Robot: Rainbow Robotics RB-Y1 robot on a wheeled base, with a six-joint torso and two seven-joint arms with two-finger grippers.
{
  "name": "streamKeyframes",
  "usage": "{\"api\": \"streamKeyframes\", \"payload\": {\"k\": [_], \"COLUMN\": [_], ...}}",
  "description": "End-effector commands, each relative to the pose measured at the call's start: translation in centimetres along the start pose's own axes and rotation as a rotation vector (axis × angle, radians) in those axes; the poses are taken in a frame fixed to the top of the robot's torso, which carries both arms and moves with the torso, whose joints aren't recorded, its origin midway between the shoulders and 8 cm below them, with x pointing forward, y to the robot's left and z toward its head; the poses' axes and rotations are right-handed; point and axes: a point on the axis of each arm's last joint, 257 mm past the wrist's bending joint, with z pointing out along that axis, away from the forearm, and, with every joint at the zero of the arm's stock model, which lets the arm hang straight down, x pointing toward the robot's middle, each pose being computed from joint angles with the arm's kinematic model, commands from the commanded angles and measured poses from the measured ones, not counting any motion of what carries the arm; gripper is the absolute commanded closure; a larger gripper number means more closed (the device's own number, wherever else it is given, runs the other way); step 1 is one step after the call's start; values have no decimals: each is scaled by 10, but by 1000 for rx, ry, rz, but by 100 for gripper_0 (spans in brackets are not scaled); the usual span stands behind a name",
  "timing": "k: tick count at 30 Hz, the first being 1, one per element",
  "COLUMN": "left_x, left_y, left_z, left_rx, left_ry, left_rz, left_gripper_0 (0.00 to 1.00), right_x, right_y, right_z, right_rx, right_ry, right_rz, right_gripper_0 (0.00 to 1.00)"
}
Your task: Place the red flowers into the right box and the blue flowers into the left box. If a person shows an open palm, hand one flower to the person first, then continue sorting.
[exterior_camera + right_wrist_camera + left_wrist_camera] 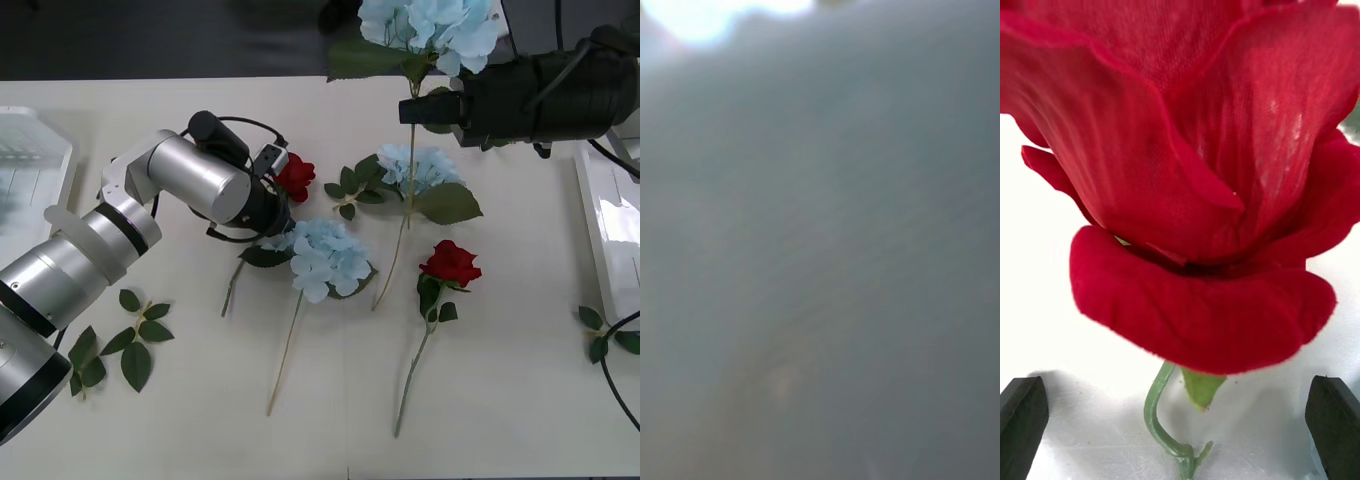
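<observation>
My left gripper [280, 182] is low over the table at a red rose [296, 174]. In the left wrist view the rose [1195, 187] looms large, and my left gripper [1178, 396] stands open with the green stem between its black fingers [1022, 416]. My right gripper [425, 108] is raised at the back right, shut on the stem of a blue flower [430, 25] whose head points away from me. On the table lie a second red rose [450, 263] and two more blue flowers [325, 255] [418, 165].
A white box [30, 150] stands at the left edge and another white box [605, 215] at the right edge. Loose green leaves [138, 335] lie at the front left and more leaves [605, 342] at the right.
</observation>
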Motion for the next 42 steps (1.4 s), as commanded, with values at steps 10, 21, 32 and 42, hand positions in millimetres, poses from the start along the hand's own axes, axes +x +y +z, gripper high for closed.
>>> {"api": "streamKeyframes", "payload": {"k": [10, 21, 32, 42], "left_x": [-18, 16, -18, -62], "left_y": [19, -40, -135, -188], "left_z": [-109, -179, -227, -223], "left_rx": [55, 312, 585, 739], "left_ry": [-143, -370, -625, -670], "left_rz": [167, 21, -115, -210], "left_gripper_0": [0, 0, 0, 0], "right_x": [-6, -11, -17, -20], "right_y": [15, 23, 33, 42], "right_z": [14, 20, 26, 31], "right_rx": [-30, -66, -88, -113], "right_ry": [-41, -68, -78, -78], "right_rz": [26, 49, 60, 80], "right_gripper_0": [100, 100, 100, 100]}}
